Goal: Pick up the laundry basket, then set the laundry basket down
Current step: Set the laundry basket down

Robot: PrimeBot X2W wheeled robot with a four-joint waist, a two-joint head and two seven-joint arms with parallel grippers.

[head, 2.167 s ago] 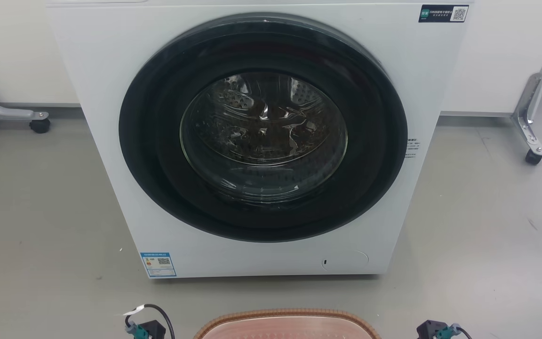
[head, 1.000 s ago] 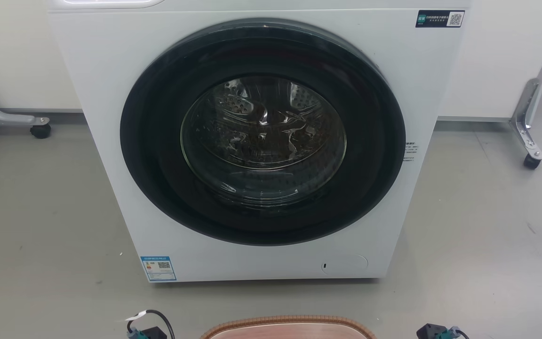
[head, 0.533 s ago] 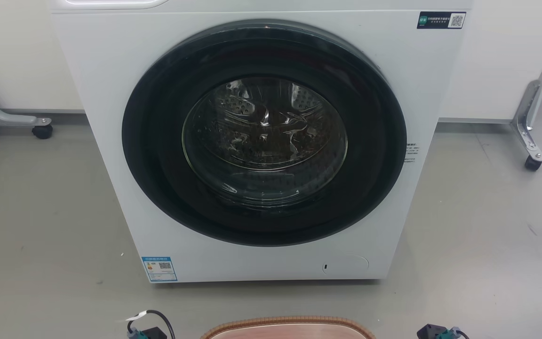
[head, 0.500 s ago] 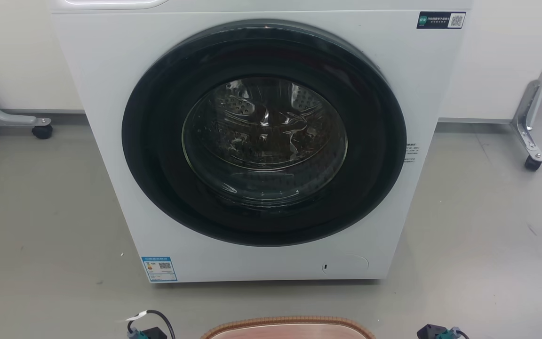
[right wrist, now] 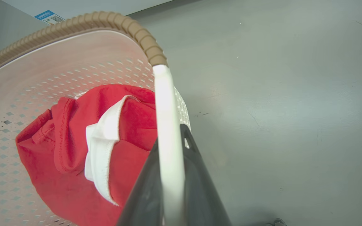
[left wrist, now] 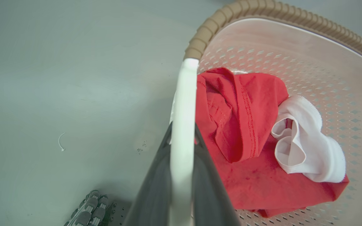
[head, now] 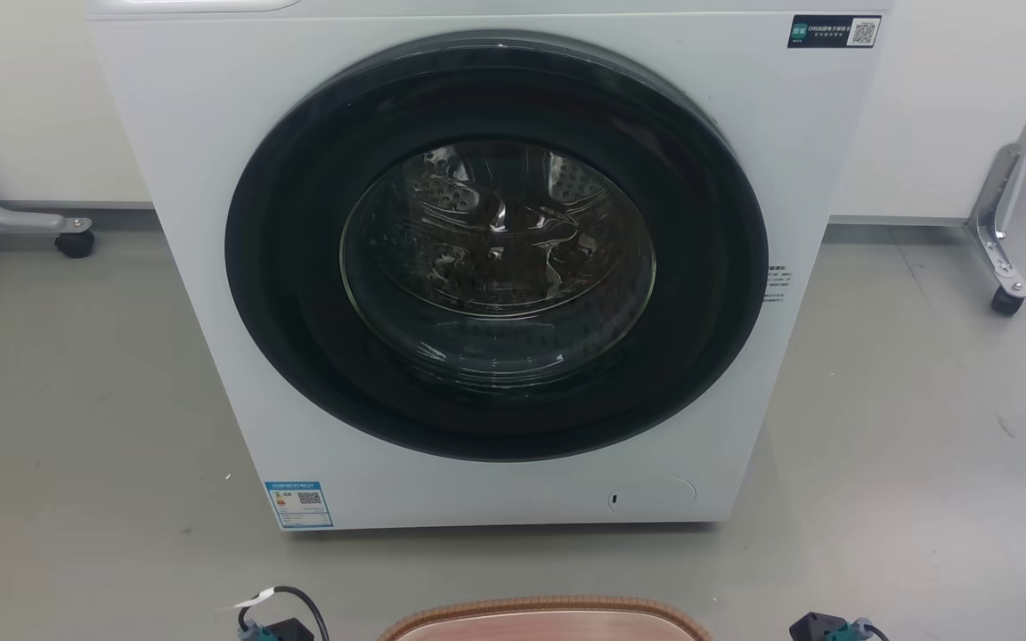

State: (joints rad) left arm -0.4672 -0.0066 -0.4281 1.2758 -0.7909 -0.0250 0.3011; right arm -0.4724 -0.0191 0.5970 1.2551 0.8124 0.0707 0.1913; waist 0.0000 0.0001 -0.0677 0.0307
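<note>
Fingers of my left gripper (left wrist: 182, 135) are clamped on the white left handle (left wrist: 184, 100) of the laundry basket (left wrist: 294, 47), and my right gripper (right wrist: 170, 138) pinches the right handle (right wrist: 165, 100) the same way. Between my arms the basket holds a red garment (left wrist: 240, 131) with a white garment (left wrist: 306, 150) lying on it. Beyond its brown rim (head: 549, 608) lies grey floor (head: 77, 401), then the white washing machine (head: 183, 178), its round door (head: 495, 249) shut, apart from the basket.

Smooth perforated plastic laundry basket (left wrist: 294, 62) holds soft red cloth (left wrist: 240, 125).
</note>
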